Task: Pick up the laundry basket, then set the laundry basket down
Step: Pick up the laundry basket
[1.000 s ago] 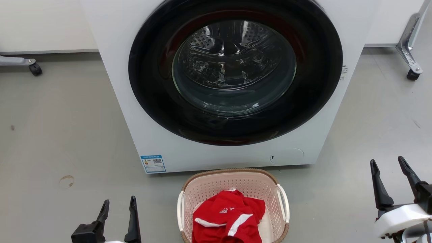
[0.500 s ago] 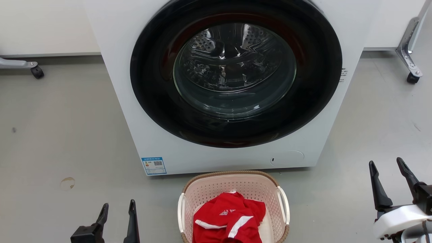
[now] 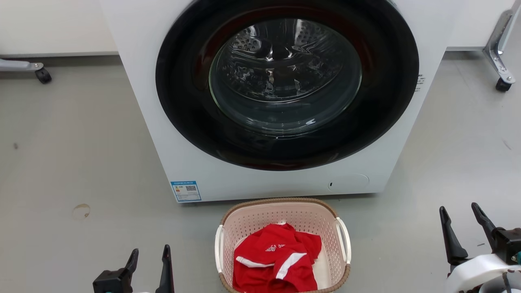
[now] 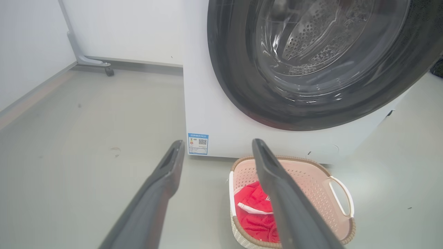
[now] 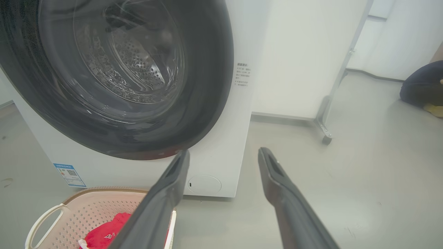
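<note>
The laundry basket stands on the floor just in front of the washing machine. It is pale pink and perforated, with a brown rim and white side handles. A red garment with white stripes lies inside it. My left gripper hangs open at the lower left, well clear of the basket's left handle. My right gripper is open at the lower right, farther from the right handle. The left wrist view looks past the open left gripper at the basket. The right wrist view has the basket left of the open right gripper.
A white front-loading washing machine with a round dark glass door rises right behind the basket. Metal legs on casters stand at the far left and far right. Grey floor lies on both sides. A dark blue shape sits at the right.
The head camera has shifted, so the basket sits a little higher in the picture. Both grippers show slightly lower in the picture and stay open. The basket has not been touched.
</note>
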Tool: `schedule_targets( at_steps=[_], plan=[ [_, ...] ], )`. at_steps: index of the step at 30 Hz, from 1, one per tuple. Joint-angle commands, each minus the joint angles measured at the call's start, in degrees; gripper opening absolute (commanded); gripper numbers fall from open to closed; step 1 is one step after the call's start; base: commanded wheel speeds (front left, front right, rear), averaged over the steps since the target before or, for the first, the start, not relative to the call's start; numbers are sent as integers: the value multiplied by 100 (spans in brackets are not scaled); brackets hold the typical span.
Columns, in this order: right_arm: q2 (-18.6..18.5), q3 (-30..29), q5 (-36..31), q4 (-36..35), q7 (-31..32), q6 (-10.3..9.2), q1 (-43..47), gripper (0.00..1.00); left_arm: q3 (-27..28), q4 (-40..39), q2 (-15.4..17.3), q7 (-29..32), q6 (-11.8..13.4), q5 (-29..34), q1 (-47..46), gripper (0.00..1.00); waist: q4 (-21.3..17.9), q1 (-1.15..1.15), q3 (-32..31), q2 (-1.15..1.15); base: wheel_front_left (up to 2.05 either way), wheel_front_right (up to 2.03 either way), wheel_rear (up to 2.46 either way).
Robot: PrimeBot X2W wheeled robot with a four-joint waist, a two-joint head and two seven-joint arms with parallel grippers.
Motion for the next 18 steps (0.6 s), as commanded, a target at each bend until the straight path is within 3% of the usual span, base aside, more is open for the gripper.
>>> schedule_targets(
  at_steps=[1,18],
  plan=[
    [-155,132,41,-108,-42,26,-339,100,160,-153,36,-14,25,-34,-214,100,22,0,114,0,0,0,0],
    [-184,158,196,-54,-43,26,-963,100,-25,596,-115,-333,-202,-170,-1358,100,175,0,1747,0,0,0,0]
  ],
)
